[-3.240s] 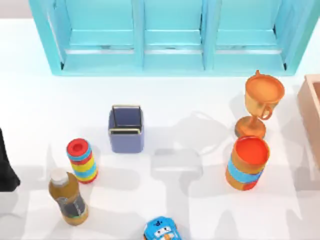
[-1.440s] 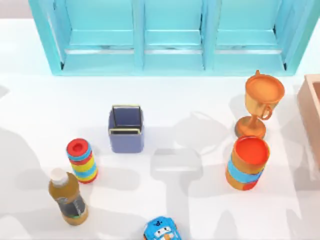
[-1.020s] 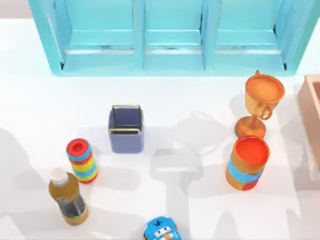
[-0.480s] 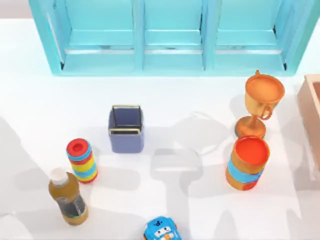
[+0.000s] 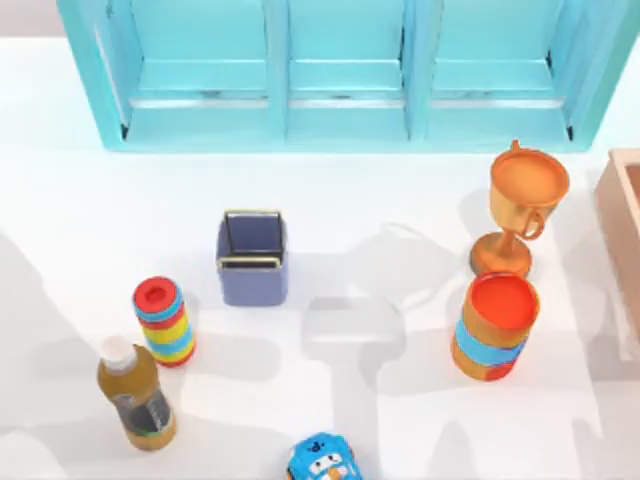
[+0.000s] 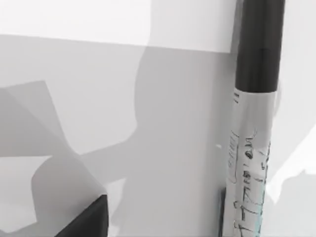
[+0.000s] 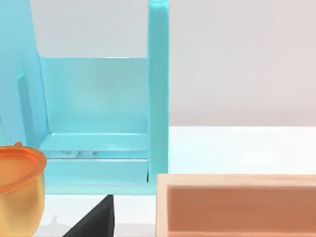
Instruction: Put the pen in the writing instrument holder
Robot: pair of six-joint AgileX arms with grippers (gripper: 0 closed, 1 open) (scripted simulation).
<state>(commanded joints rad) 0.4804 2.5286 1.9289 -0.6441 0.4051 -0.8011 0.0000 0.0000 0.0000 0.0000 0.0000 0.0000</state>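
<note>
Left end effector, top view: 3.2 s ago a dark piece of the left arm stood at the left edge of the tabletop (image 5: 330,200). It has since gone from that edge, and the big shadows on the left side have shifted.
Holder, top view: the holder (image 5: 252,262) is unchanged. It stands upright, left of centre, with nothing inside, and the striped cylinder (image 5: 164,320) is near it.
Other things, top view: the bottle (image 5: 136,394), the trophy (image 5: 520,205) and the can (image 5: 494,325) have not moved.
Left end effector, left wrist view: the left end effector (image 6: 155,222) shows as dark parts over bare tabletop. I cannot tell whether it is spread or pinching the pen.
Pen, left wrist view: the pen (image 6: 252,123) has a black cap and a silver printed barrel. It runs lengthwise close along one dark part, and its shadow falls on the tabletop beside it.
Right end effector, right wrist view: the right end effector (image 7: 96,219) is parked near the shelf (image 7: 158,98) and the box (image 7: 237,202). Its state I cannot tell.
Meaning: I judge that the left arm is busy with the pen away from the holder. The carry to the holder and the drop are not yet done.
</note>
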